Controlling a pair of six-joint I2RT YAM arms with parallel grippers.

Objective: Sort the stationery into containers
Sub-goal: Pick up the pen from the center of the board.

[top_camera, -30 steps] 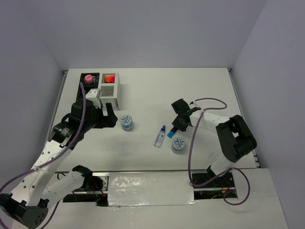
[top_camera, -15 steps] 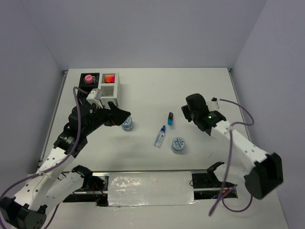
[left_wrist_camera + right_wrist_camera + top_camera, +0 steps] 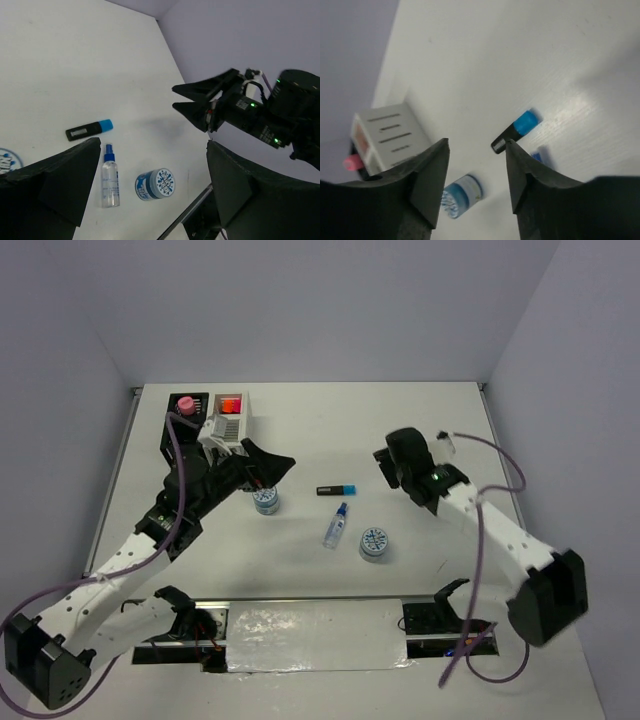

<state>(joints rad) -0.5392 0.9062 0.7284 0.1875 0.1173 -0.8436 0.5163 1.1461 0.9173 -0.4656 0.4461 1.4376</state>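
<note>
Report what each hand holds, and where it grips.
Nothing is held. The left hand and the right hand are both open and empty; the highlighter lies loose between them.

Beyond the spread fingers of the right gripper, a blue-capped highlighter is seen lying flat; a tin and white box are framed leftward.

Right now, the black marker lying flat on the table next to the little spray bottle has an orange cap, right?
Not quite: its cap is blue, not orange. The rest is right: the black marker lies flat on the table next to the little spray bottle. The top external view shows this, and the left wrist view shows the blue cap too.
</note>
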